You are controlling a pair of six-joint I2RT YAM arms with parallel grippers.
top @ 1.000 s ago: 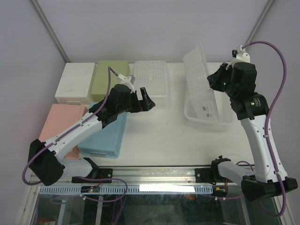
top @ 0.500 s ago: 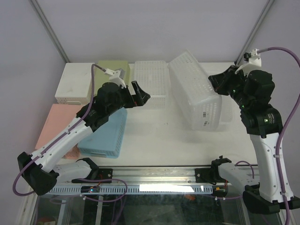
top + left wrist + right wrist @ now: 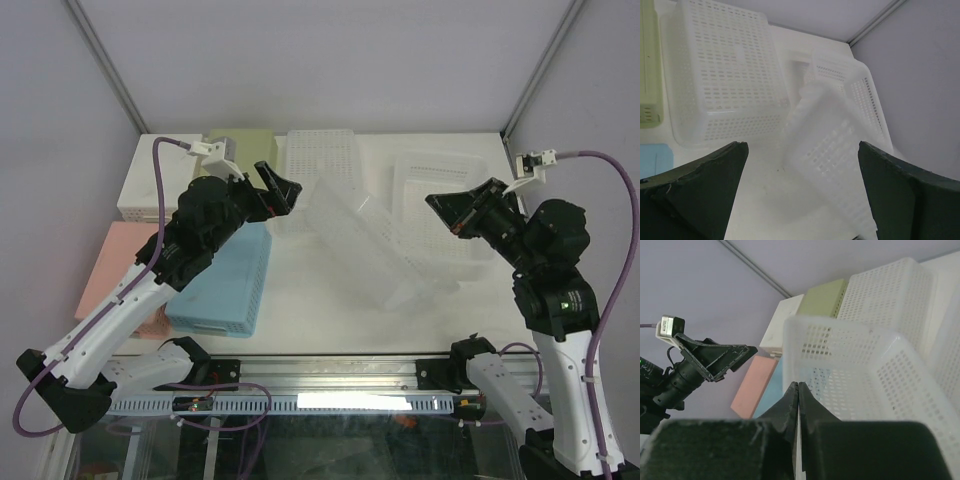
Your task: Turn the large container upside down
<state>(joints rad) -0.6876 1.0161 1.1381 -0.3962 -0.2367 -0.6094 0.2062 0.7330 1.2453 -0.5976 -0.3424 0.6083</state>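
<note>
The large container is a clear white perforated basket. It is tilted and motion-blurred over the middle of the table, its low edge near the table. It also shows in the left wrist view and the right wrist view. My right gripper is at its upper right side. In the right wrist view the gripper is shut, with nothing between its fingers. My left gripper is raised over the back left, apart from the container. Its jaws are wide open and empty.
A second white basket sits at the right. Another perforated basket lies bottom-up at the back centre. Green, white, pink and blue boxes fill the left side. A metal rail runs along the front edge.
The container swung from standing on edge at the right, over to the left, and now is tilted over the table middle. My right gripper rose a little. My left arm lifted and drew back left.
</note>
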